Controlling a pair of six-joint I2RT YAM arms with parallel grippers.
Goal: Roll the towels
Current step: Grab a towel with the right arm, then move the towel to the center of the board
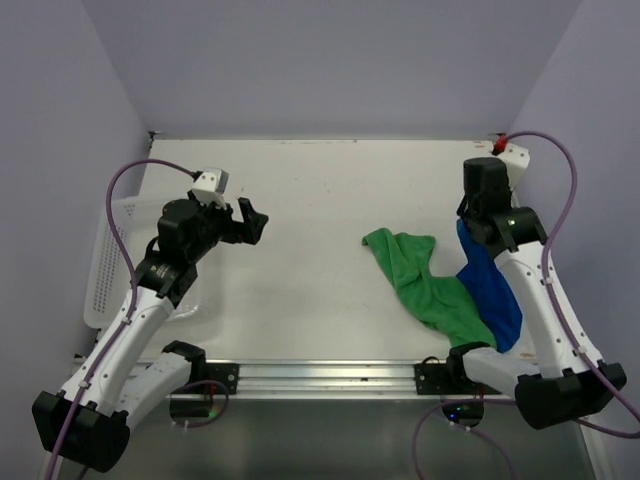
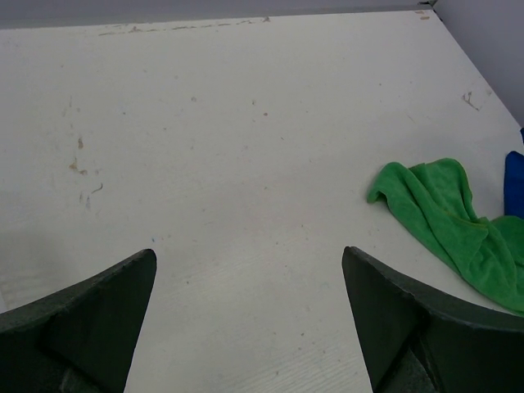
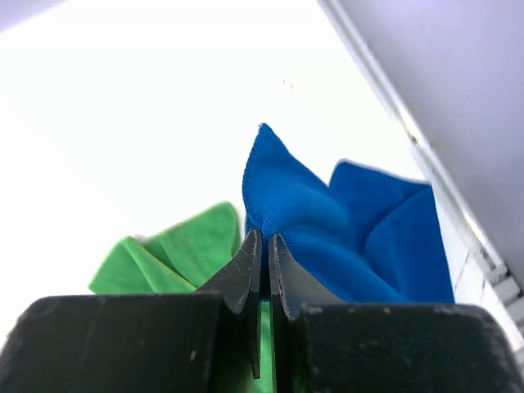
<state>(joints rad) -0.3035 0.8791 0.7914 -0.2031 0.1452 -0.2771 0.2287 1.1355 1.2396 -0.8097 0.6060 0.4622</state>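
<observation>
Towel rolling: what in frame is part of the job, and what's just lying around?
Job:
green towel
blue towel, pinched by the right gripper
left gripper, open, holding nothing

Lying about:
white mesh basket, far left

Green towel (image 1: pixel 422 282), blue towel (image 1: pixel 494 290)

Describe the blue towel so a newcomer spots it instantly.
Go to the right side of the white table, beside the right arm. The blue towel hangs there as a crumpled strip, its far end pinched in that arm's shut jaws. It is royal blue; the only other cloth, the green towel touching its left side, is held by nothing.
</observation>
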